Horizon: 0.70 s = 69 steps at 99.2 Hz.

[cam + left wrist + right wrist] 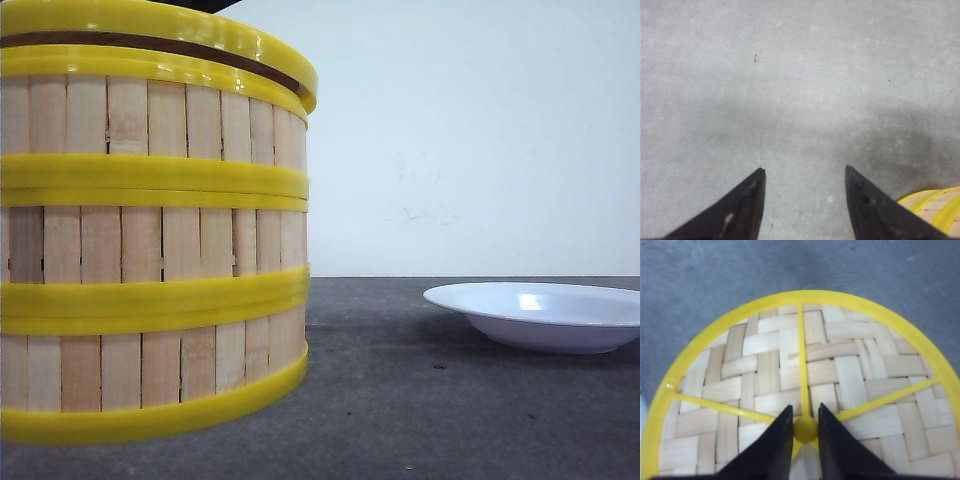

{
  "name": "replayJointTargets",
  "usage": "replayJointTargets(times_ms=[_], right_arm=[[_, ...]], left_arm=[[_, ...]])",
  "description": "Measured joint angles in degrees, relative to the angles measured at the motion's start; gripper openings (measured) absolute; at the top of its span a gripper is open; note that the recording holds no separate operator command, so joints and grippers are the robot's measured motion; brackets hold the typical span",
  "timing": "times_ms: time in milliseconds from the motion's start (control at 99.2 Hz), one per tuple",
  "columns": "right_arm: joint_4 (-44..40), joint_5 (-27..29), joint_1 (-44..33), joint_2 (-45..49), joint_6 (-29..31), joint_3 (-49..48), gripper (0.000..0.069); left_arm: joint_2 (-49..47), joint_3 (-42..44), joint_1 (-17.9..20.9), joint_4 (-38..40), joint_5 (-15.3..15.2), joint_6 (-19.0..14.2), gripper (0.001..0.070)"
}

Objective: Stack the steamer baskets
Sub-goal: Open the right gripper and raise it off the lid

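Steamer baskets stand three-high on the table, left of a white plate; stacking looks nearly done | right end effector pinches the lid by its knob; lid seemingly atop stack | left end effector spread, holding nothing

Left gripper jaws spread wide, nothing between. Right gripper jaws pinched on the lid knob.

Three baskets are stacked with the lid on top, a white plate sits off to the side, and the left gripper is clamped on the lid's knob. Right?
Not the left: the right gripper is clamped on the lid's knob, per the right wrist view. The left gripper is open over bare table.
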Motion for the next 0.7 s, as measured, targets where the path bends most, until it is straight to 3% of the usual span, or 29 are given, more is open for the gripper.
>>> replayJointTargets(times_ms=[696], right_arm=[[-0.1, 0.4, 1.1, 1.9, -0.1, 0.3, 0.0055]], left_arm=[[0.0, 0.0, 0.0, 0.0, 0.0, 0.0, 0.0299]])
